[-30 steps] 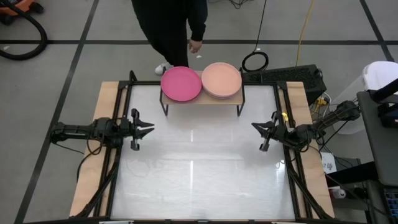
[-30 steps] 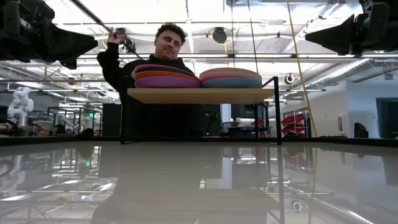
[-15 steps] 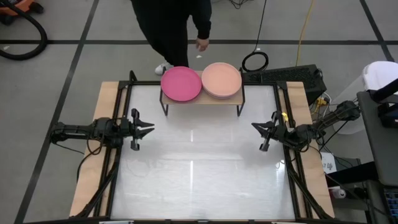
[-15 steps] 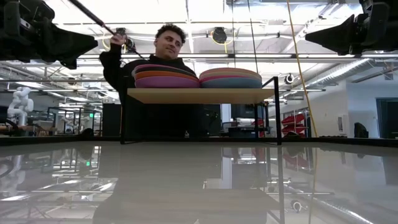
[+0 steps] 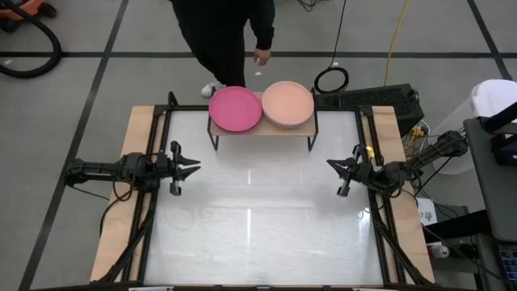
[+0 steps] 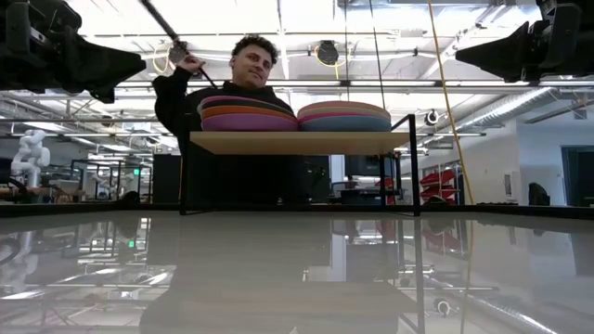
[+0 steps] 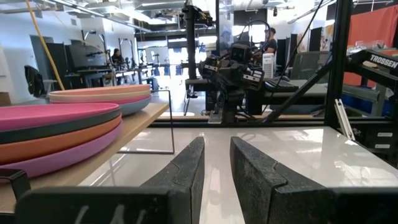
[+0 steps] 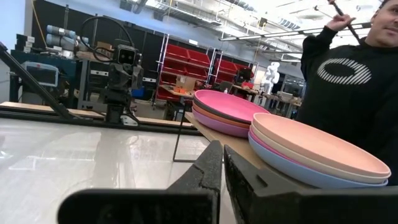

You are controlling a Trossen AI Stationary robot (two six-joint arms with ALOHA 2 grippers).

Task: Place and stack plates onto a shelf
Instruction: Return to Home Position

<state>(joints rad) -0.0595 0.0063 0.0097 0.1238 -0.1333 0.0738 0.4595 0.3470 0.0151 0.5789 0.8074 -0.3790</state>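
The shelf (image 5: 261, 128) stands at the table's far edge on thin black legs, its light-wood board (image 6: 297, 142) carrying two stacks of plates. The left stack is topped by a hot pink plate (image 5: 235, 108) over dark, orange-red and purple ones (image 6: 249, 122). The right stack has a light pink plate (image 5: 287, 103) on top and a blue one (image 6: 345, 123) at the bottom. My left gripper (image 5: 196, 166) hovers at the table's left side, slightly open and touching nothing. My right gripper (image 5: 329, 165) hovers at the right side, shut and touching nothing.
A person in black (image 5: 226, 32) stands just behind the shelf beyond the far edge, one hand raised on a thin rod (image 6: 181, 51). The white glossy tabletop (image 5: 258, 218) stretches between the arms. Cables and equipment (image 5: 380, 97) lie past the far right corner.
Both arms have kept still and the plates have not moved. The person behind the shelf has shifted the raised hand and the rod a little toward the right.
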